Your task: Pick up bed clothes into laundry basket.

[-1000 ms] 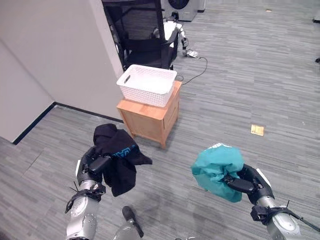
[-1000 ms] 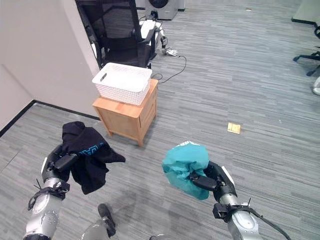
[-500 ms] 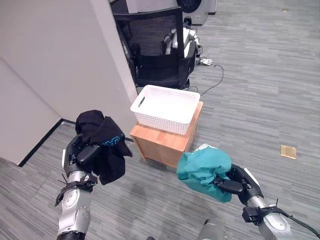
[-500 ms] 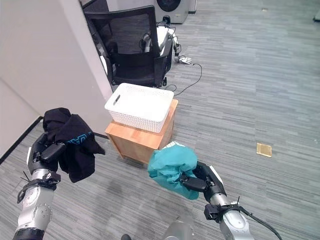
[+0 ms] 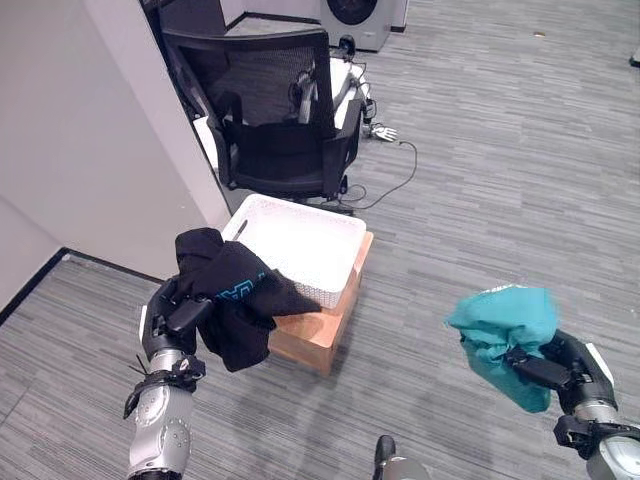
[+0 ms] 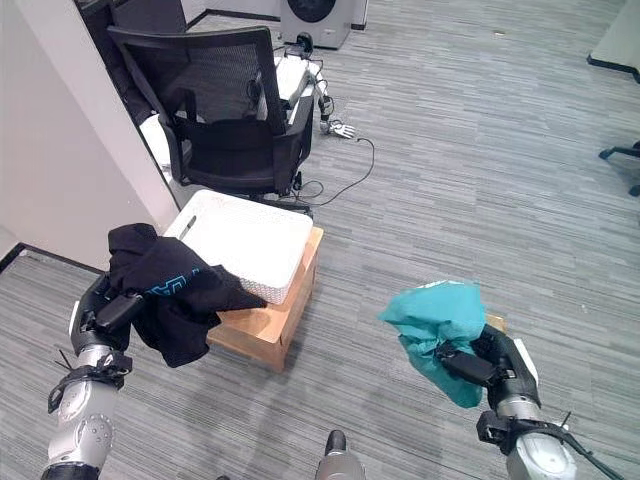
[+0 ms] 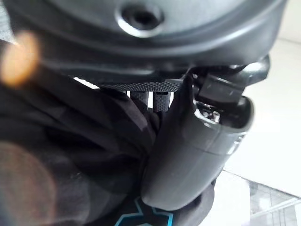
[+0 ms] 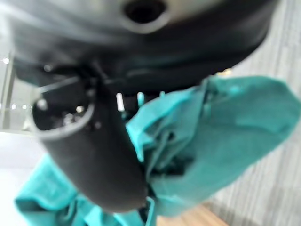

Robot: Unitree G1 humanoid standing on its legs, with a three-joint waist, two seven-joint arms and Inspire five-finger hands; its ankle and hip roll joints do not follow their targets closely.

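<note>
Closer than half a second before, the white perforated plastic laundry basket (image 5: 300,247) sat just ahead of the robot, the whole view having shifted as the camera moved; both garments were carried in the same grips throughout. The left robot hand (image 5: 176,313) was curled round a bunched black cotton garment with a teal printed logo (image 5: 236,305), its folds hanging over the near left corner of the basket and the small light-wood cabinet (image 5: 322,328) that bore it. Seen from the left wrist, the thumb (image 7: 188,155) pressed the dark cloth against the fingers. The right robot hand (image 6: 488,362) was clenched on a crumpled teal fabric garment (image 6: 438,325), held over the grey striped carpet floor (image 6: 480,160) well apart from the basket, to its right. From the right wrist, the thumb (image 8: 99,155) was sunk into the teal folds.

Both pieces appeared light, soft and limp, likely to sag, trail and catch on the basket rim instead of dropping cleanly. Bunched as they were, a hold on the gathered middle looked soundest; loose hems would need to clear the rim before any release. A black mesh office chair (image 5: 270,110) stood behind the basket, beside a pale wall (image 5: 90,150).
</note>
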